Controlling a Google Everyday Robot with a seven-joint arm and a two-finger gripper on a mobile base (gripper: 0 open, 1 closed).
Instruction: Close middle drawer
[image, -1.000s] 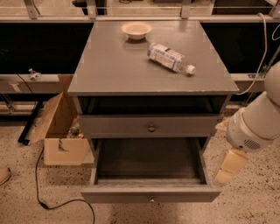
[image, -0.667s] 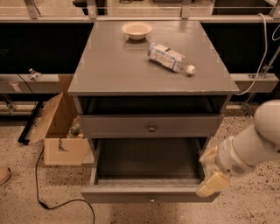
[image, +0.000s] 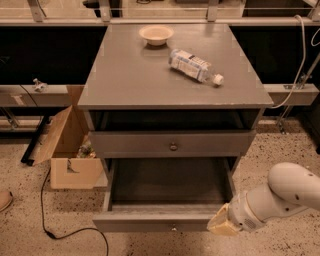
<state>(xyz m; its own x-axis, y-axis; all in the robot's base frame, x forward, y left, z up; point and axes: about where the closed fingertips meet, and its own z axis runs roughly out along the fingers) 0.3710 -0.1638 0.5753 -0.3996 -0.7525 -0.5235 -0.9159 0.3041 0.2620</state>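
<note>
The grey wooden cabinet (image: 170, 75) stands in the middle of the camera view. Its middle drawer (image: 150, 221) is pulled far out towards me, and its shallow box is open and empty. A small round knob (image: 173, 228) sits on its flat front. Above it the taller top drawer front (image: 130, 143) with its dark knob is closed. The lowest drawer is hidden. My gripper (image: 223, 226), on a white arm (image: 285, 192) coming in from the right, is at the right front corner of the middle drawer's front, at or touching its face.
A cream bowl (image: 156, 34) and a plastic bottle (image: 195, 65) lying on its side are on the cabinet top. An open cardboard box (image: 70, 150) stands on the speckled floor to the left, with a black cable (image: 60, 227) running in front of it. Dark shelving runs behind.
My arm has swung down and to the left, from beside the cabinet's right side to the front right corner of the middle drawer. The drawer stays pulled out as before.
</note>
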